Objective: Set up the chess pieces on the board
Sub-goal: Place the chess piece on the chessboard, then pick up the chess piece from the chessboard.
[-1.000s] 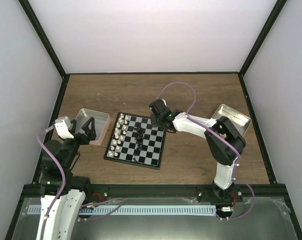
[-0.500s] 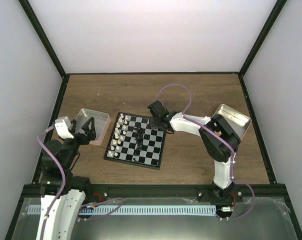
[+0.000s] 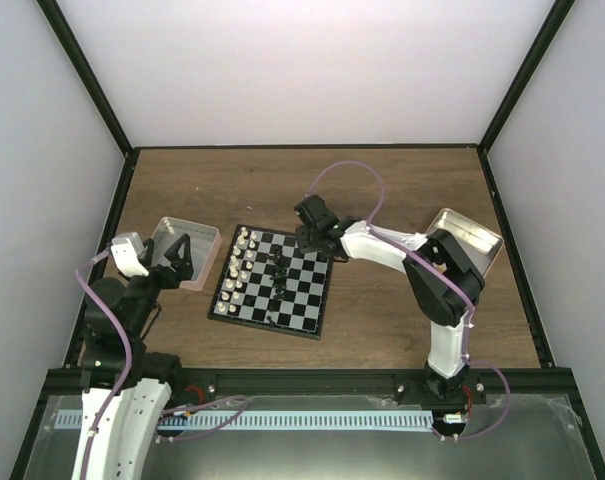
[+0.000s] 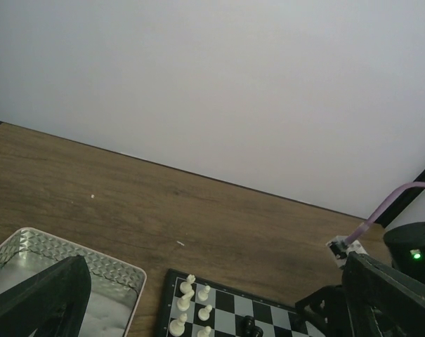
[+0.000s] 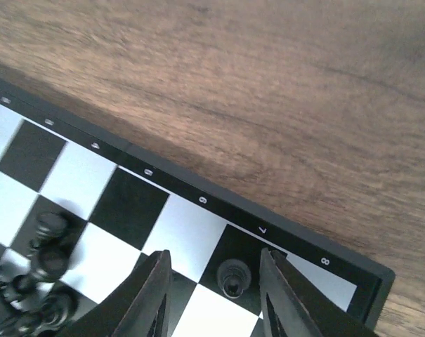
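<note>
from the top camera i see the chessboard lying on the wooden table, a little left of centre and slightly skewed. the white pieces stand in two files along its left edge, and a small clump of black pieces sits near the middle squares. the right end effector is low over the board's far right corner, its arm stretched out across the table. from up here i cannot tell how its fingers stand. the left end effector hangs over the pinkish tin just left of the board. a silver tin sits well apart on the right side of the table, partly behind the right arm's elbow.

in the left wrist view the two dark fingers are spread wide apart at the bottom corners of the picture. between them i see the tin's embossed rim, the board's near corner with six white pieces, and one black piece beside them. a purple cable runs down to the right arm at the far right.

in the right wrist view the fingers are apart, one on each side of a black pawn. the pawn stands upright on a dark square in the outermost row, by the border numeral 7, one square from the corner. i see a gap on both sides, so the pawn is not clamped. more black pieces bunch at the lower left, some tilted against each other.
</note>
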Robot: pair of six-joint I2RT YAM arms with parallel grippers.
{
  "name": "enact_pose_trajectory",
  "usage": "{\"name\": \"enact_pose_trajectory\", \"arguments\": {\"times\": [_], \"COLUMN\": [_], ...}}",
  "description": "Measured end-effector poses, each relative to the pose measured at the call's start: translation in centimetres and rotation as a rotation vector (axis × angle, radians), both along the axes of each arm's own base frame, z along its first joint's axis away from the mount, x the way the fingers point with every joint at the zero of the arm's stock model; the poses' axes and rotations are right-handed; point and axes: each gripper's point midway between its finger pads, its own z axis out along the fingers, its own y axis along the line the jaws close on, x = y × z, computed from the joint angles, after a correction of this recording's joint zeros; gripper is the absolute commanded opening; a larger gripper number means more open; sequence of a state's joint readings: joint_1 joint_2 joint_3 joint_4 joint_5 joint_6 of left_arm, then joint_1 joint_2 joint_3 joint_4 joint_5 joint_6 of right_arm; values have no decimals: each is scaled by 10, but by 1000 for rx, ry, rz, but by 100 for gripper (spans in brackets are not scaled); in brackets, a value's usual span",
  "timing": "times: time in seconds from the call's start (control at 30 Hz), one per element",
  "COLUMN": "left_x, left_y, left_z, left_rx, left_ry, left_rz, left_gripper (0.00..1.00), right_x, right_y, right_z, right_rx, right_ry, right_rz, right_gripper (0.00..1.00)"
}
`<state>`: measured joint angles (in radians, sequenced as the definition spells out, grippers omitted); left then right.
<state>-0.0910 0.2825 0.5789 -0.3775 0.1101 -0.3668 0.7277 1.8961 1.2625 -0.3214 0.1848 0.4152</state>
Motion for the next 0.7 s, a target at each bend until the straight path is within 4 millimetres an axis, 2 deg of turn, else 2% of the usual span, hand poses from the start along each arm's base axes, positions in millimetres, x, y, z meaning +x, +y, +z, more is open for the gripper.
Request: {"name": "enact_pose_trajectory", "arguments": {"times": [0.17, 0.33, 0.7], "left_x": [0, 1, 2], "left_y": [0, 0, 0], "left_z": [0, -1, -2], "left_rx": [0, 0, 0], "left_ry": [2, 4, 8], "left_rz": [2, 1, 0], "left_gripper": [100, 100, 100], "right_x": [-1, -13, -80], "right_y": [4, 18, 74], "right_z": [29, 52, 46], "right_rx": [50, 94, 113], "right_ry": [-35, -60, 16], "right_rz": [9, 51, 252], "right_gripper": [41, 43, 42]}}
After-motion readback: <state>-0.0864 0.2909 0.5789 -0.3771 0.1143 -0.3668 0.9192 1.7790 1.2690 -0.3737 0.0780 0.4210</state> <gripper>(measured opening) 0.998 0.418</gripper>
